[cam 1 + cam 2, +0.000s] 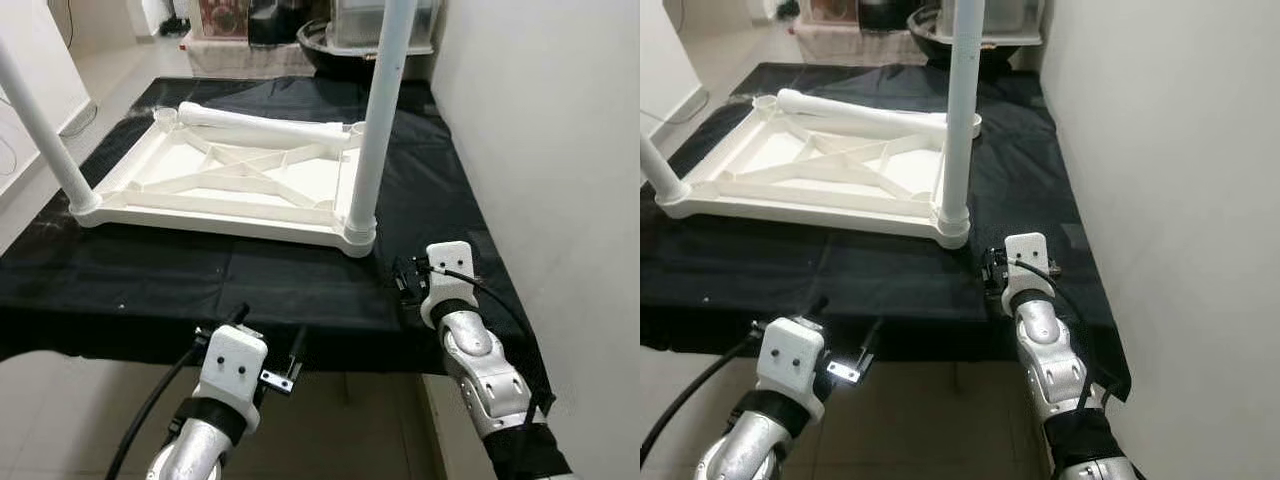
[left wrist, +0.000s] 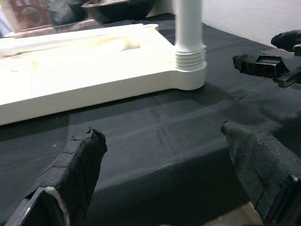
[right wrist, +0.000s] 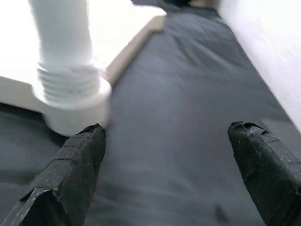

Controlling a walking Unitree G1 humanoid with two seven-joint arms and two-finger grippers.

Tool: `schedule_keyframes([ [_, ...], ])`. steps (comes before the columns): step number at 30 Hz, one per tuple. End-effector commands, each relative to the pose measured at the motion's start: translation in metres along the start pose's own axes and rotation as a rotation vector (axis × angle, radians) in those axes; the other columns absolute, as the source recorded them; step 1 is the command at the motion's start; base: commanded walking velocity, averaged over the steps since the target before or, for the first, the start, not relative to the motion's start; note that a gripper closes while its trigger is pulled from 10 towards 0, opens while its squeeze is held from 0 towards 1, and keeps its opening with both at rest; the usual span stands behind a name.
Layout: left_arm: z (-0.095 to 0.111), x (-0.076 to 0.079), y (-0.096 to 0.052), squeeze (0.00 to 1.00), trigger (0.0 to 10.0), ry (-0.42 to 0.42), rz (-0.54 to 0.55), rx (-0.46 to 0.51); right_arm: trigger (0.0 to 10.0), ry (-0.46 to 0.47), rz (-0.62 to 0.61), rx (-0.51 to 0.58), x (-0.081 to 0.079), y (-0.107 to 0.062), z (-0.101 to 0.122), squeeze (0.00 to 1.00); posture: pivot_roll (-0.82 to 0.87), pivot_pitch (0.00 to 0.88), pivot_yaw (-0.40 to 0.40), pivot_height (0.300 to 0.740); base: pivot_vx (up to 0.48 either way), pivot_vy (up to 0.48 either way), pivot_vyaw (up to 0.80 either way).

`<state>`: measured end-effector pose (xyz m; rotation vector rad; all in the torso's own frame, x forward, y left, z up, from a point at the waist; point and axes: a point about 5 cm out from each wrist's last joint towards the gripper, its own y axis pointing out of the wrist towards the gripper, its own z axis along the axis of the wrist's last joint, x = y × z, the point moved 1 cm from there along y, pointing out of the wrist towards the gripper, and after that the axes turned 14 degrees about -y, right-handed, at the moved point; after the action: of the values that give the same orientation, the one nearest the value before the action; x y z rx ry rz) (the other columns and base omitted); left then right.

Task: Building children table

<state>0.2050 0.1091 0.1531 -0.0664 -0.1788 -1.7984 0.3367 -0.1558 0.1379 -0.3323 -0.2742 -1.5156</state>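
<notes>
Lying upside down on the black cloth (image 1: 250, 275), the white plastic tabletop (image 1: 225, 185) shows us its ribbed underside: a raised rim, crossing diagonal braces and a round socket at each corner. We count two legs standing upright in the two near corner sockets. The near right leg (image 1: 380, 120) is a smooth white tube that ends in a ridged, threaded collar seated in its socket; the near left leg (image 1: 45, 140) leans out of the picture at the left. A third leg (image 1: 265, 125) lies loose on its side across the far end of the tabletop.

Our left gripper (image 2: 164, 150) hangs at the near edge of the cloth, in front of the tabletop, its fingers spread wide with nothing between them. Our right gripper (image 3: 167, 146) hovers low over the cloth just beside the near right corner, jaws likewise wide apart and holding nothing. A pale wall (image 1: 560, 150) runs along the right.
</notes>
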Motion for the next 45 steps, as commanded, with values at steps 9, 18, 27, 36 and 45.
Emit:
schedule_keyframes([
  [9,-0.012,-0.025,-0.003,0.0,10.0,-0.005,0.144,-0.031,10.0,-0.001,0.092,0.01,-0.023,-0.008,-0.004,0.0,0.0,0.05,-0.011,0.74,0.0,0.0,0.0],
  [18,-0.016,-0.029,0.001,0.0,10.0,0.006,0.178,-0.039,10.0,0.019,0.002,0.006,-0.017,0.007,-0.004,0.0,0.0,0.042,-0.01,0.74,0.0,0.0,0.0],
  [27,-0.016,-0.034,-0.001,0.0,10.0,0.006,0.196,-0.026,10.0,0.128,0.198,0.122,-0.039,-0.004,0.012,0.0,0.0,0.021,-0.007,0.74,0.0,0.0,0.0],
  [36,-0.02,-0.034,-0.009,0.0,10.0,-0.016,0.227,-0.04,10.0,0.059,0.175,0.112,-0.028,-0.022,-0.004,0.0,-0.02,0.008,0.003,0.74,0.0,0.0,0.0],
  [45,-0.016,-0.042,-0.008,0.0,10.0,-0.012,0.278,-0.017,10.0,0.07,0.186,0.118,-0.03,-0.024,-0.005,0.0,-0.02,0.001,0.001,0.74,0.0,0.0,-0.43],
])
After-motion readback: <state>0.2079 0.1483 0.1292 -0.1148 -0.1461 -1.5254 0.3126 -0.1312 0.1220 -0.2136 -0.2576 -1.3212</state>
